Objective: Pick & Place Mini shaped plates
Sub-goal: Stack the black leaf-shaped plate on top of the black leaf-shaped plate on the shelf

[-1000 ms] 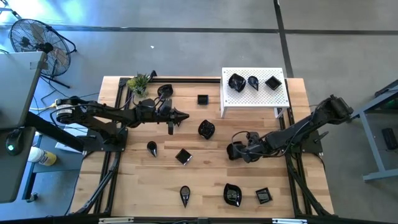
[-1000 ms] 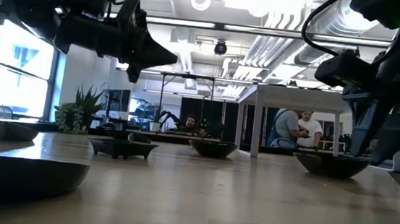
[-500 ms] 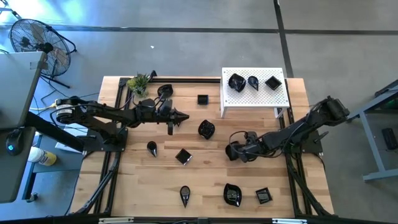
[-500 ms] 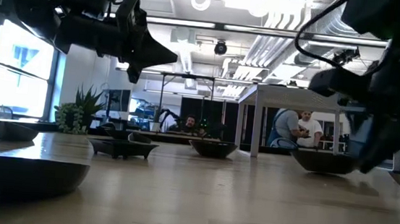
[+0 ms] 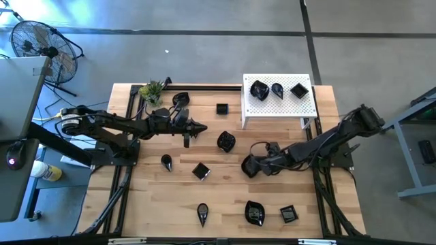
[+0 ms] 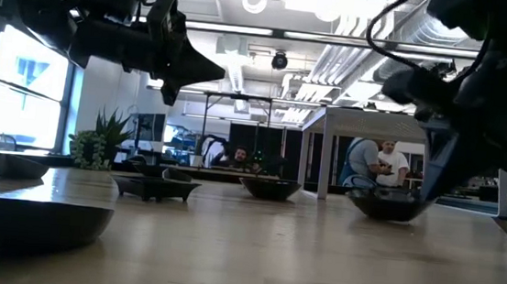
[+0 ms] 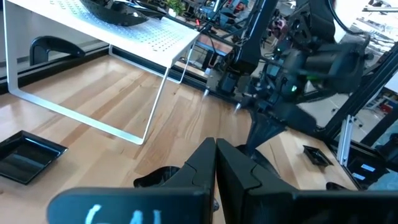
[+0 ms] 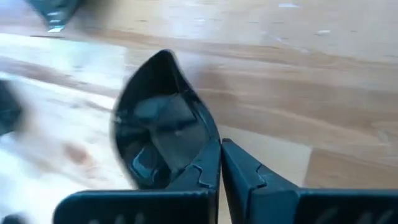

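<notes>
The mini shaped plates are glossy black dishes. Three sit on the white perforated platform; several more lie across the wooden table, such as a wavy one and a square one. My right gripper is low over the table's middle, shut on a wavy plate, which shows in the low view as a shallow bowl at table height. My left gripper hovers shut above the table's left half, touching nothing; its fingers point toward the right arm. My right gripper pinches the wavy plate by its rim at the rounded end, one finger inside the dish and one outside. The fingers slant down from the table's right side. The plate's pointed end faces away from the fingers. I cannot tell whether it touches the table.
A small green plant stands at the far left corner. More plates lie near the near edge: a teardrop, a wavy one and a square one. Black rails run along the table's sides. People show in the room behind the table.
My right gripper has moved toward the table's left, staying low, and has carried the wavy plate with it the same way. The left arm has kept still.
</notes>
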Controlling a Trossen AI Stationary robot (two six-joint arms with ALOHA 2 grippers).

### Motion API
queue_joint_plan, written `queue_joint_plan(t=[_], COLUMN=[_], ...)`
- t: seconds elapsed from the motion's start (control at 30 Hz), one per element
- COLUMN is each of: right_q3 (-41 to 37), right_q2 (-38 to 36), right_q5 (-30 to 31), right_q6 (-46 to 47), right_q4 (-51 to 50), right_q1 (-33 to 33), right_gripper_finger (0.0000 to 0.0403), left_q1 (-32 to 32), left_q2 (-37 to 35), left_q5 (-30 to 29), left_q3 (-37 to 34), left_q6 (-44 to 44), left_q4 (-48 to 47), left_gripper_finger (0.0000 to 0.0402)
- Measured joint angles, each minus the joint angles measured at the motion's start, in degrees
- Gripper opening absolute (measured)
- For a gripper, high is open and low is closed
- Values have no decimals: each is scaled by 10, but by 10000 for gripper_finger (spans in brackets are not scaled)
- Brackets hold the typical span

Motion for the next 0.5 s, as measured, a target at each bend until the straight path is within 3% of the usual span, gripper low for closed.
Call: queue_joint_plan(t=[0.27, 0.5], right_q3=[27, 147], right_q2=[-120, -194], right_q5=[-2, -41], right_q6=[-106, -295], right_q4=[-4, -100], right_q1=[-74, -236], right_gripper_finger=[1, 1], left_q1=[0, 0], left_q2=[0, 0], left_q5=[0, 0], left_q3=[0, 0], left_q6=[0, 0], left_q4=[0, 0], left_gripper_finger=[9, 9])
